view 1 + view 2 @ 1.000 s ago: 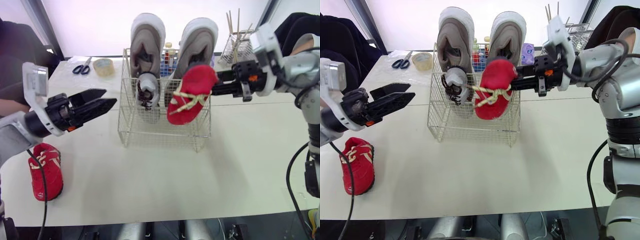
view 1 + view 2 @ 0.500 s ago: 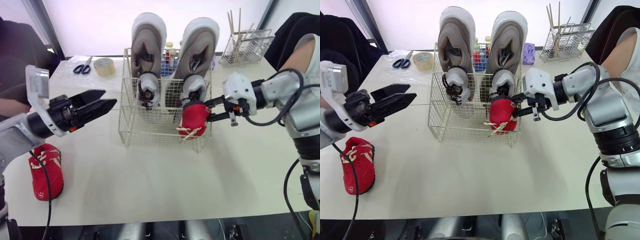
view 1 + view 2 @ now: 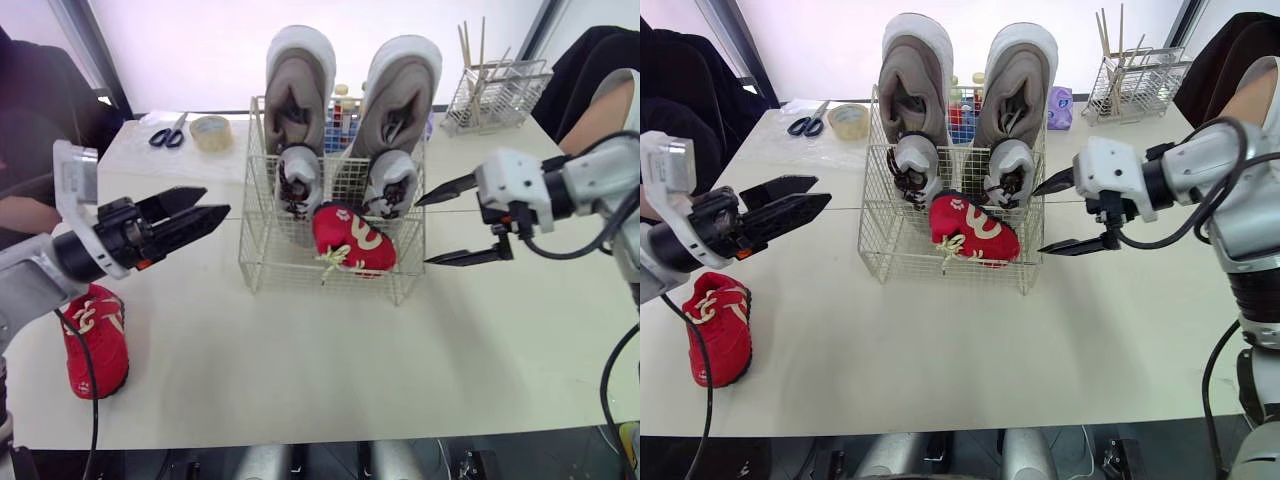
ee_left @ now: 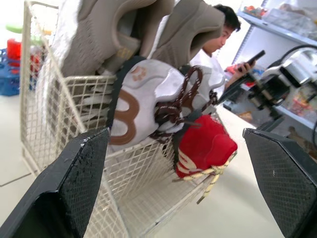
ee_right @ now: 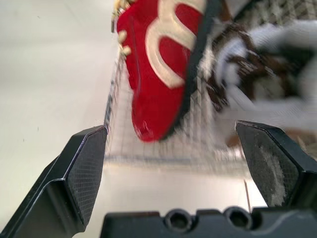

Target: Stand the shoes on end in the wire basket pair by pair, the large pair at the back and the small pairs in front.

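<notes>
Now the small red shoe (image 3: 352, 238) is lying tipped in the white wire basket (image 3: 265, 255); the right gripper (image 3: 423, 232), spread at three o'clock, should be righting it.

1. A second ago your right gripper (image 3: 422, 233) held the red shoe (image 3: 352, 238) up over the wire basket (image 3: 280, 255). Half a second ago it had lowered the shoe into the basket's front right.
2. The fingers have since let go and stand spread wide. The gripper has drawn back to just right of the basket.
3. The shoe, held roughly on end at the half-second mark, has tipped over. It now lies slanted on its side in the front of the basket, laces trailing toward the middle.
</notes>
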Controlling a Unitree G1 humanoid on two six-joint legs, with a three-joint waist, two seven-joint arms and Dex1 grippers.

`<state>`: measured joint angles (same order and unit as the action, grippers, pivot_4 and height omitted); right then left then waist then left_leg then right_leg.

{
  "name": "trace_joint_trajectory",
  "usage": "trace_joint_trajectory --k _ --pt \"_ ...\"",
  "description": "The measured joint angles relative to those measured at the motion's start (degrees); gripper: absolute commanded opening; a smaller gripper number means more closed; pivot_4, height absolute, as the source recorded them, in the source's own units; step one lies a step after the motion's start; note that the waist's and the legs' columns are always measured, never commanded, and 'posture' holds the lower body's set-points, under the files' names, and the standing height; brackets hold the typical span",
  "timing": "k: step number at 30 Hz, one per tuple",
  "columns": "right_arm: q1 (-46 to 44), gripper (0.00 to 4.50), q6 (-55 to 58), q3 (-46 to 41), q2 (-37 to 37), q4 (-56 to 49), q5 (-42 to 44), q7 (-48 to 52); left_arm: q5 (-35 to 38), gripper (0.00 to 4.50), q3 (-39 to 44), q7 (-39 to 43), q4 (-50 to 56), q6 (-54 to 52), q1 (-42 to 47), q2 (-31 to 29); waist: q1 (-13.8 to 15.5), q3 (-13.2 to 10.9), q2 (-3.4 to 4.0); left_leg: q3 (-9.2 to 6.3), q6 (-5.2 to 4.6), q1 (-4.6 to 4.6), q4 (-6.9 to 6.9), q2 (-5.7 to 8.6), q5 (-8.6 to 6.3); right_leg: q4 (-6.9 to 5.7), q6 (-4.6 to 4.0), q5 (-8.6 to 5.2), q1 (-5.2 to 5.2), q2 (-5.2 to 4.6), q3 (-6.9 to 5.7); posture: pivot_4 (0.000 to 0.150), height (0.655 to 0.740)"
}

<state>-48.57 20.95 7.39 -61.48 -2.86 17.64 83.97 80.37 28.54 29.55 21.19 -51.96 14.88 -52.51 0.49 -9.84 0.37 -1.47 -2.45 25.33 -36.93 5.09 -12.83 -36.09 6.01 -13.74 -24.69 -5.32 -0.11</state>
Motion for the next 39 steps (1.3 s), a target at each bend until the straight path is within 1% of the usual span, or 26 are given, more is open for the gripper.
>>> trace_joint_trajectory --k 2,6,8,11,14,16,20,24,27,31,37,39 --pt "-2.2 4.48 1.9 -1.2 0.3 0.2 2.0 0.3 -0.8 4.5 0.8 -0.1 0.4 -0.1 -1.5 -0.6 -0.2 0.0 0.05 0.0 0.0 0.0 0.02 0.0 0.0 0.0 0.0 0.0 -0.01 0.0 0.01 0.15 0.74" --pt "-10.1 4.48 8.2 -5.4 3.9 0.0 9.2 0.1 -4.1 4.5 3.2 -0.1 0.1 -0.2 -4.2 -2.7 -0.3 0.0 0.08 0.0 0.0 0.0 0.12 -0.02 0.0 0.01 -0.01 -0.01 -0.06 0.01 0.0 0.15 0.74" --pt "-11.6 4.48 10.1 -6.1 5.2 -0.5 11.7 0.0 -5.0 4.5 4.4 0.3 0.0 -0.2 -5.2 -3.5 -0.2 0.0 0.07 -0.01 0.0 0.0 0.14 -0.02 0.0 0.04 -0.01 0.0 -0.06 0.0 0.0 0.15 0.74" --pt "-13.2 4.48 13.3 -6.2 8.8 -0.9 15.8 -0.3 -8.3 4.5 6.7 1.3 -0.4 -0.4 -8.5 -5.9 -0.3 0.0 0.07 0.01 -0.01 0.01 0.14 0.0 -0.01 0.05 -0.01 -0.01 -0.11 -0.02 0.01 0.15 0.74" --pt "-16.0 4.48 14.5 -5.7 14.9 -1.9 19.7 -0.2 -11.7 4.5 13.8 0.2 -1.5 -3.9 -13.8 -8.6 -0.6 -0.1 0.07 0.01 0.0 0.02 0.23 0.0 -0.01 0.01 0.0 0.0 -0.37 -0.02 0.0 0.15 0.74" --pt "-16.4 4.48 13.4 -5.0 16.9 -1.7 19.7 0.4 -12.6 4.5 17.4 -2.2 -1.3 -7.8 -17.2 -9.9 -0.7 -0.1 0.06 0.02 0.0 0.02 0.25 0.01 -0.01 0.02 0.01 0.01 -0.38 -0.03 0.01 0.15 0.74" --pt "-16.4 4.48 11.3 -3.5 18.9 -0.1 19.1 1.8 -14.7 4.5 23.6 -6.9 -0.9 -15.6 -22.6 -10.1 -1.1 -0.1 0.06 0.03 0.0 0.02 0.26 0.04 -0.01 -0.02 0.03 0.02 -0.41 -0.04 0.0 0.15 0.74" --pt "-16.5 4.48 10.1 -3.4 20.1 1.4 18.6 2.7 -18.9 4.5 29.2 -8.3 -1.7 -20.1 -28.5 -9.0 -1.3 0.0 0.05 0.08 0.1 -0.02 0.46 0.03 0.06 -0.03 0.05 0.03 -0.5 -0.04 0.01 0.15 0.74" --pt "-16.5 4.48 9.3 -3.3 20.6 2.2 18.4 3.1 -22.5 4.5 29.4 -8.0 -5.9 -20.1 -30.1 -7.1 -1.2 0.0 0.04 0.08 0.23 -0.07 0.67 0.0 0.15 -0.04 0.03 0.02 -0.54 -0.05 0.0 0.15 0.74" --pt "-16.6 4.48 8.6 -3.3 20.7 3.1 17.6 3.4 -26.2 4.5 27.7 -6.0 -12.8 -18.7 -29.0 -6.0 -1.2 0.0 0.01 0.08 0.27 -0.07 0.72 0.0 0.16 -0.03 0.02 0.02 -0.57 -0.06 0.0 0.15 0.74" --pt "-17.3 4.48 9.1 -3.3 20.1 2.9 17.3 3.1 -32.6 4.5 16.2 -1.1 -23.6 -12.6 -21.0 -6.1 -1.3 0.0 -0.06 0.1 0.27 -0.06 0.76 0.02 0.16 -0.02 0.03 0.05 -0.6 -0.11 0.0 0.15 0.74" --pt "-17.3 4.48 9.7 -3.4 19.6 2.6 17.1 2.8 -34.8 4.5 12.5 0.2 -26.9 -10.8 -18.4 -6.1 -1.3 0.0 -0.07 0.11 0.27 -0.05 0.78 0.02 0.16 -0.02 0.18 0.13 -0.62 -0.11 0.0 0.15 0.74"
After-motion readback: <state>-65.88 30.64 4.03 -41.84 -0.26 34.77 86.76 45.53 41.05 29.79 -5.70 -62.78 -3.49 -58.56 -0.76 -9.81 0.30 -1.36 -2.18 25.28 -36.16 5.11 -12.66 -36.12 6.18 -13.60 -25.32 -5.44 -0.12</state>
